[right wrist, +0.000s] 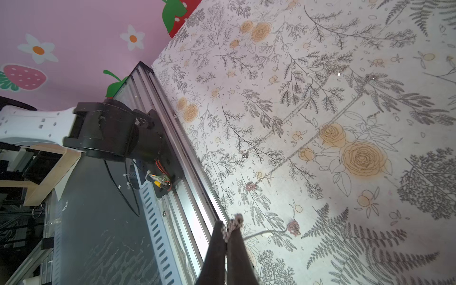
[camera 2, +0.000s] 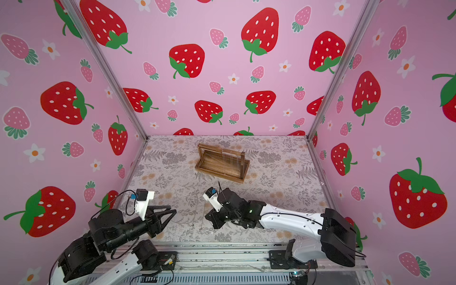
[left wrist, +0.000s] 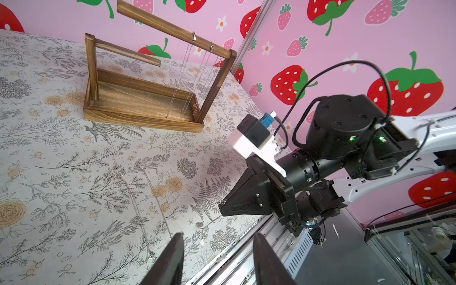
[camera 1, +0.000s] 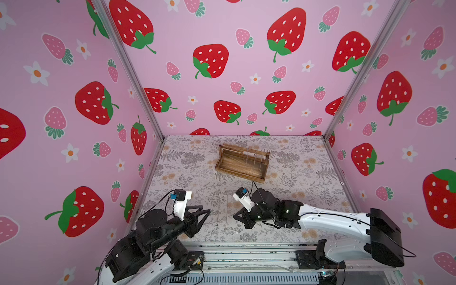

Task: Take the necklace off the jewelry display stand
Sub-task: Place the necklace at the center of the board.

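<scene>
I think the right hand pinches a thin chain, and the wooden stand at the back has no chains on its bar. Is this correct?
Not quite. The jewelry display stand is not bare: several chains hang from its top bar, as the left wrist view shows. The right hand does pinch a thin chain.

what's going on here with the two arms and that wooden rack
The right gripper is shut on a thin necklace, holding it low over the table near the front edge, well away from the wooden stand. Other chains lie flat on the table, and a few more hang from the stand's top bar. The left gripper is open and empty, facing the right one.
</scene>
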`<state>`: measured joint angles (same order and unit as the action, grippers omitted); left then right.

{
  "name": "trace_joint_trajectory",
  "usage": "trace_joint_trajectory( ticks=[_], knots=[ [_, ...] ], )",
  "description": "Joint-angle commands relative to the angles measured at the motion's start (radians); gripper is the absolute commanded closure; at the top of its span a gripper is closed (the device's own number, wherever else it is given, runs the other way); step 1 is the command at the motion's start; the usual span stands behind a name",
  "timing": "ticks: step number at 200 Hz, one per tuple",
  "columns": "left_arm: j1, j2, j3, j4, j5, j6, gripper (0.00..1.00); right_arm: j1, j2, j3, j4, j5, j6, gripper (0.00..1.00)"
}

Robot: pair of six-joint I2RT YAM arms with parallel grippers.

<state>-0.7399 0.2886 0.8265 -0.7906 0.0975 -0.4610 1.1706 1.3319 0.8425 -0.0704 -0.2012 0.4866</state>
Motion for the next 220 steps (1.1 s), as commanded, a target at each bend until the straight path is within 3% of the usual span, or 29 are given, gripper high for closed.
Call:
trace_joint_trajectory(
  ticks=[1,220],
  knots=[
    [-0.001,-0.005,-0.007,0.007,0.000,0.001,0.53,0.007,-0.038,0.010,0.013,-0.014,0.006,1.00],
    [-0.002,-0.001,-0.009,0.010,0.002,0.002,0.55,0.034,-0.051,0.034,0.076,-0.079,-0.029,1.00]
  ],
)
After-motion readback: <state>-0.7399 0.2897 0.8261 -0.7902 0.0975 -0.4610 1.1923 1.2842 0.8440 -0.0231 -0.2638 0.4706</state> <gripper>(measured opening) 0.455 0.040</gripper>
